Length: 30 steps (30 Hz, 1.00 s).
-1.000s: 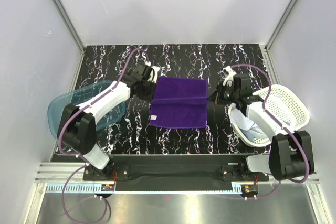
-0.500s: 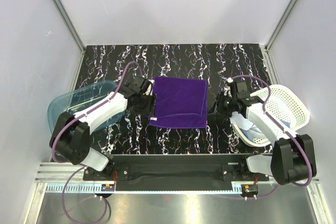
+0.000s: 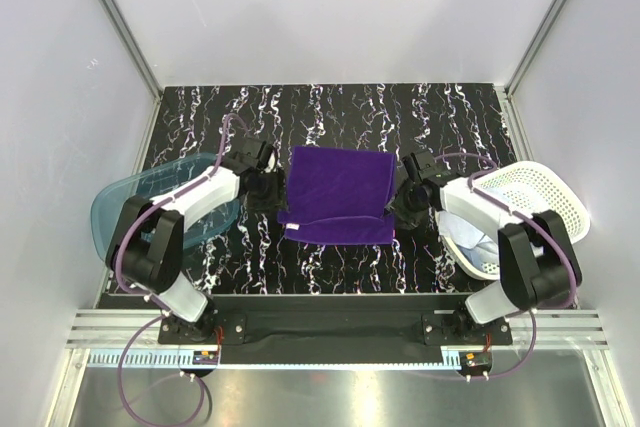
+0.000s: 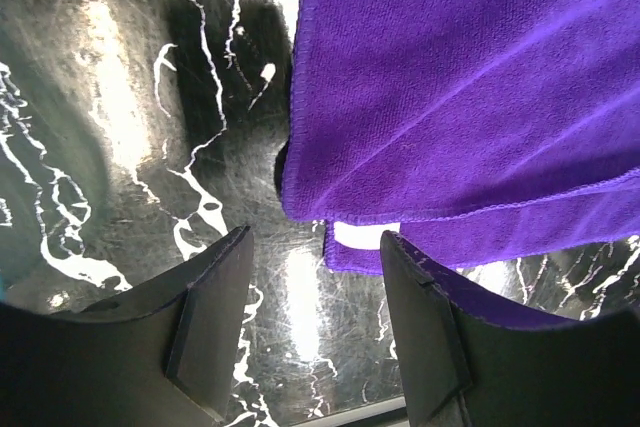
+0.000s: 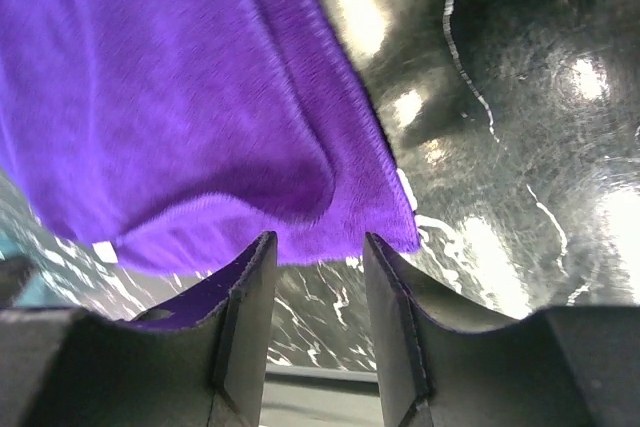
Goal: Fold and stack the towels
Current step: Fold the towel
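Note:
A deep purple towel (image 3: 340, 192) lies folded on the black marbled table, its upper layer ending short of the near edge. The left wrist view shows its left edge (image 4: 460, 97) and a white tag (image 4: 366, 235). My left gripper (image 3: 268, 190) stands open beside that edge, nothing between its fingers (image 4: 212, 317). At the right edge of the towel (image 5: 180, 97) my right gripper (image 3: 405, 197) is open too, and its fingers (image 5: 247, 327) are empty. A pale blue-white towel (image 3: 468, 237) lies in the basket.
A white perforated basket (image 3: 545, 202) sits at the right, under the right arm. At the left, by the left arm, is a translucent teal tub (image 3: 125, 202). White walls close in the table (image 3: 340, 112) on three sides.
Both grippers have gone from shut to open. They have moved from the purple towel's middle toward me along its sides. The towel's outline has hardly changed.

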Available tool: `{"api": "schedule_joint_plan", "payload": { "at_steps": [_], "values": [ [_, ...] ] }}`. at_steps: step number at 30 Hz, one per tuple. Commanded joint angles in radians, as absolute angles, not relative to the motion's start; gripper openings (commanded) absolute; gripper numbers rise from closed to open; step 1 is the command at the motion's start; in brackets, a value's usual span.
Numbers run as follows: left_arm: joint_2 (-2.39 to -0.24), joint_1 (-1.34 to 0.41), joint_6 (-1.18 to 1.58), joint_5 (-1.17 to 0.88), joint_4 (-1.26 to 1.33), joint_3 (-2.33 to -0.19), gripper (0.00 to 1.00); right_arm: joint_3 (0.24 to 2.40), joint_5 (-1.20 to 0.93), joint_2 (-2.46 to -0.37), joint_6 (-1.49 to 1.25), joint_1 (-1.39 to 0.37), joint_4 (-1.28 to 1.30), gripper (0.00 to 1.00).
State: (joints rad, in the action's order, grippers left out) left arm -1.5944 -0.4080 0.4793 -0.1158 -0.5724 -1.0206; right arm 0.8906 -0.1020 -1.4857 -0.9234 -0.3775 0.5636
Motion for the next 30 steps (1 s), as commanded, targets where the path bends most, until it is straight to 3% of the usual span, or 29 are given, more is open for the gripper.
{"api": "schedule_joint_plan", "payload": {
  "at_steps": [1, 24, 30],
  "values": [
    [-1.621, -0.413, 0.503, -0.150, -0.514, -1.032, 0.59, 0.925, -0.072, -1.544, -1.081, -0.388, 0.561, 0.47],
    [-1.641, -0.410, 0.563, -0.167, -0.419, -0.962, 0.59, 0.983, -0.118, -1.631, -1.243, -0.393, 0.621, 0.47],
    [-1.644, -0.408, 0.571, -0.204, -0.388, -0.950, 0.58, 0.997, -0.118, -1.678, -1.249, -0.391, 0.617, 0.39]
  ]
}}
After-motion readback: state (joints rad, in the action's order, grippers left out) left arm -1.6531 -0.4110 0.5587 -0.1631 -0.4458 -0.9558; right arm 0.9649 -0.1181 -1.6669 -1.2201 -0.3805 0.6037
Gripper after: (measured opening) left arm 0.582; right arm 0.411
